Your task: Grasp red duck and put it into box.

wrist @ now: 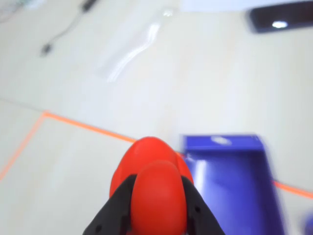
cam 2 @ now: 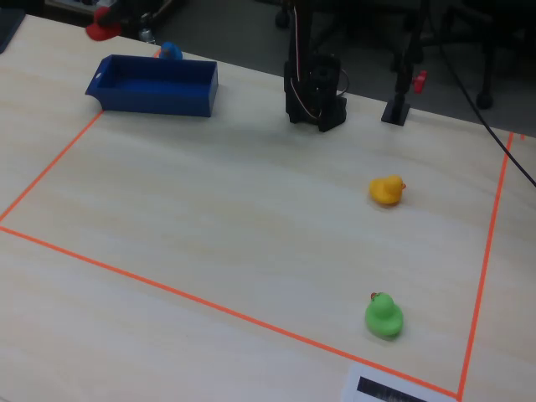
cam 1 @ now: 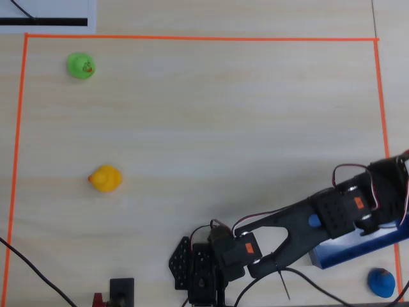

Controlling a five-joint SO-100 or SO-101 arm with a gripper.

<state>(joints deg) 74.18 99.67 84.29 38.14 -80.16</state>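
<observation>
Claw (wrist: 157,215) fills the near edge of the wrist view, its two black fingers (wrist: 117,208) closed tight on either side of the red duck (wrist: 152,181), which is held clear of the counter (wrist: 73,161). Just beyond and to the right of the duck in that view sits the box (wrist: 230,181), blue, low-walled, open end toward the camera; the duck is beside it, not yet inside. Orange tape line (wrist: 88,127) runs diagonally across the counter behind the duck and on past the box. In the fixed view, near to far: green duck (cam 2: 383,316) at the near right, inside the taped rectangle; yellow duck (cam 2: 387,190) farther back on the right; then the arm base (cam 2: 315,92) at the far middle; box (cam 2: 155,85) at the far left, with the blue duck (cam 2: 170,51) just behind it. Red duck (cam 2: 102,30) shows at the far left top edge, above and beyond the box's left end, claw itself mostly out of that picture. Overhead view has the arm (cam 1: 300,233) stretched over the box (cam 1: 358,246) at lower right, hiding most of it; the blue duck (cam 1: 381,282) lies just beside the box there.
</observation>
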